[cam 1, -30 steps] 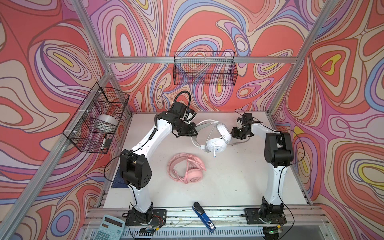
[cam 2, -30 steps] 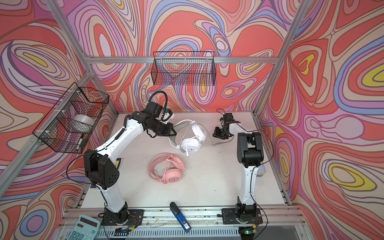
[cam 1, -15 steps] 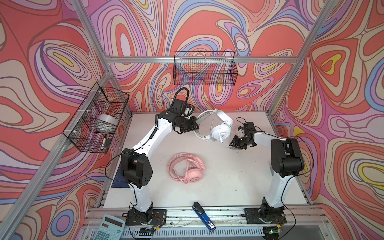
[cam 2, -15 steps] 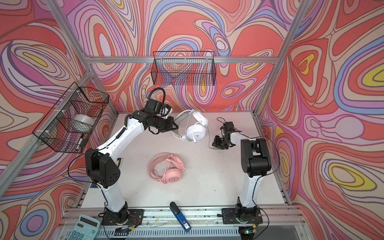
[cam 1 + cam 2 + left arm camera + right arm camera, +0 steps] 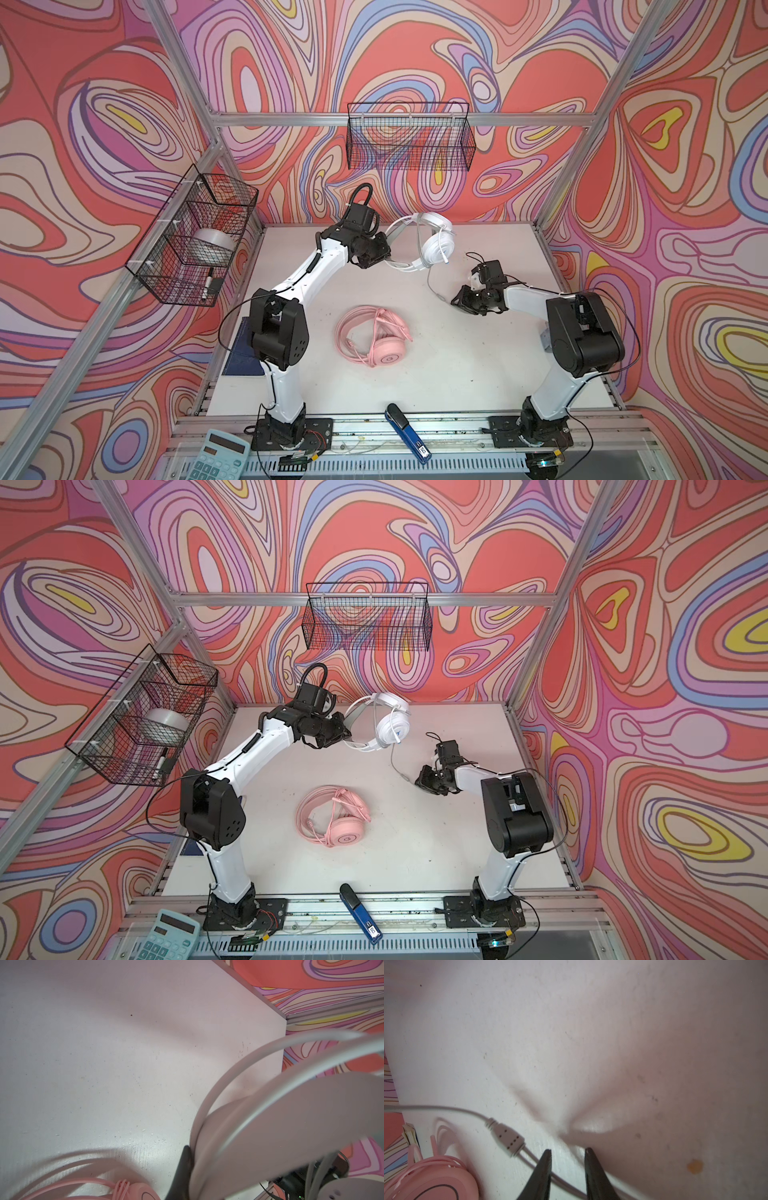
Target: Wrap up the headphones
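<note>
- Table (image 5: 478, 353): white work surface. Both headsets are over its middle band, between the two arms.
- White headphones (image 5: 436, 249): lifted clear of the table at the far centre, hanging by the headband with the earcups toward the right arm. Judged to be the item in hand, not yet wrapped.
- Pink headphones (image 5: 374, 340): lying flat on the table at near centre, with the pink cable looped around them. Judged finished. Well apart from both grippers.
- Left gripper (image 5: 376, 253): clamped on the headband of the white headphones and carrying their weight. The left wrist view shows one dark finger against the band.
- Right gripper (image 5: 459, 300): low over the table, on the near-right side of the white headphones. In the right wrist view its jaws stand apart with a clear gap, and nothing is pinched.
- Grey cable (image 5: 430, 282): drops from the white earcup and runs near-right to the right gripper, so its long axis lies along the line from headset to gripper. In the right wrist view it crosses the gap between the fingers (image 5: 544, 1167), lying across them rather than along them. The right arm is the nearer one, and closing here would likely catch the cable.
- Junction piece (image 5: 506, 1138): a small grey moulding on the cable, just beside the fingertips on the headset side.
</note>
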You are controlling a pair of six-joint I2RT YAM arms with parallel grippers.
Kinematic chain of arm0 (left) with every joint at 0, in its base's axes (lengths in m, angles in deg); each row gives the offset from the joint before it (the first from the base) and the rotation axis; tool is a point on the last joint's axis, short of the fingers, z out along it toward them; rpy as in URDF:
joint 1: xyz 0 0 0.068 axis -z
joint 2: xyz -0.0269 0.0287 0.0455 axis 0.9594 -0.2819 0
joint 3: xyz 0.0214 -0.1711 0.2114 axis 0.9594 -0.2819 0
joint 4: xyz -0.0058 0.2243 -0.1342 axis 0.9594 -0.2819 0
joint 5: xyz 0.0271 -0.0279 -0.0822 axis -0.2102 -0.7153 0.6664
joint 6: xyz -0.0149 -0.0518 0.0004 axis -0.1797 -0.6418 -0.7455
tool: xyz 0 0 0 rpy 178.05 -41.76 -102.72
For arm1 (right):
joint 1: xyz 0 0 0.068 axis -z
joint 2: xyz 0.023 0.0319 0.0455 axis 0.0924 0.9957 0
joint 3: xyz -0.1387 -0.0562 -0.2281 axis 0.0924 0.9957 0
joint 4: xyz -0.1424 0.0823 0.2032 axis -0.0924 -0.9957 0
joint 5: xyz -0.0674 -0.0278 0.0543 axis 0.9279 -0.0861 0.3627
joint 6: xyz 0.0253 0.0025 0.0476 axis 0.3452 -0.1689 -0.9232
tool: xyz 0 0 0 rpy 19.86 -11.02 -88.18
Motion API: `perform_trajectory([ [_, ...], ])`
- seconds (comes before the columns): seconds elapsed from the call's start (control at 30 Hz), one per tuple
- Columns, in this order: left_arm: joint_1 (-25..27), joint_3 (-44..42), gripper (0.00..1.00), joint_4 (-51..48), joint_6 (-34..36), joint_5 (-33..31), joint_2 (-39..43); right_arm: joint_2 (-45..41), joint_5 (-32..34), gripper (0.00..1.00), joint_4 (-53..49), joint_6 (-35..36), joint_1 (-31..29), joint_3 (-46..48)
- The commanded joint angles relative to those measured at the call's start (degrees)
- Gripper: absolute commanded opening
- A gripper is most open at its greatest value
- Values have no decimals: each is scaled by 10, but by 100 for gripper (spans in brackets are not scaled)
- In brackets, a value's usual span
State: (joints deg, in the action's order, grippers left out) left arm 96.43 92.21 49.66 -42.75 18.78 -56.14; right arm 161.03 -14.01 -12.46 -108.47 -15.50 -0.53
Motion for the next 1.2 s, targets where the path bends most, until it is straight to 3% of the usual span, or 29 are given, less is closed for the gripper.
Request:
perform_trajectory([
  [0.0,-3,-3,0,19,-37,-21,-13,6,18,31,-14,-19,-21,23],
  [0.4,-3,2,0,-11,-28,-85,-62,-10,-16,31,-17,-28,-82,43],
  [0.8,-3,29,0,-38,-16,-128,-106,-24,-61,31,-50,25,-136,27],
  [0.97,-4,32,0,-45,-4,-137,-113,-78,-15,37,-162,102,-137,-9],
  [1.17,-3,37,0,-50,6,-138,-119,-127,89,51,-326,213,-137,-71],
])
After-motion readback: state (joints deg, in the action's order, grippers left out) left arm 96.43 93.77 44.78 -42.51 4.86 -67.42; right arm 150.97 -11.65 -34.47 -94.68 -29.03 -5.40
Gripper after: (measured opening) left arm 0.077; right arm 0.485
